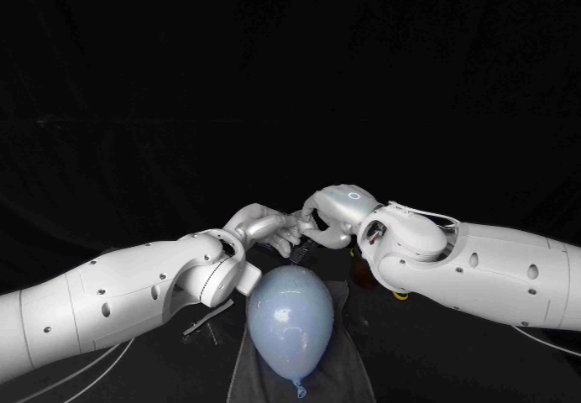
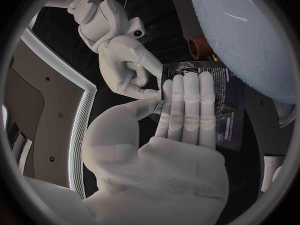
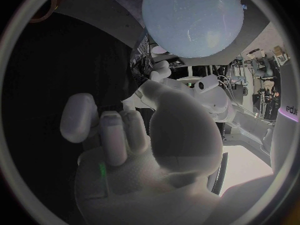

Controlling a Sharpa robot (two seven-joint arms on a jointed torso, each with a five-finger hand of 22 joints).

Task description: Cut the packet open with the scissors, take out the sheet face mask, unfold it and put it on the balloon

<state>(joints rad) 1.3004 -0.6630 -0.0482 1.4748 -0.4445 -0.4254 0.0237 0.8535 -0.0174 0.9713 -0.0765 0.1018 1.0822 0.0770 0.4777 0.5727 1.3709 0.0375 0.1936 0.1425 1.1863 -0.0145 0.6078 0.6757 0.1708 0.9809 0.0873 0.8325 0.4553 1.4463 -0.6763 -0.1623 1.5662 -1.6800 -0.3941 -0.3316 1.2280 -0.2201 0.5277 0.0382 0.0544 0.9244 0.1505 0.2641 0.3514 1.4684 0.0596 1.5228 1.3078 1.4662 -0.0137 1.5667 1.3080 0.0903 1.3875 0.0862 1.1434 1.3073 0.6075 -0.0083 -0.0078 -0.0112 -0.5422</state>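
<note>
Rows of fine pale print on the dark glossy rectangular packet (image 2: 228,110), middle right of the left wrist frame, too small to read

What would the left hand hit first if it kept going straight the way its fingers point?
The left hand lies with its fingers on the packet. Straight past them, the brown cup looks first in line, beside the balloon, though depth is unclear.

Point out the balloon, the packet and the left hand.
balloon (image 1: 290,315), head view, middle of its body.
packet (image 2: 230,104), left wrist view, bare part beside the fingers.
left hand (image 2: 181,135), left wrist view, base of the fingers.
</note>
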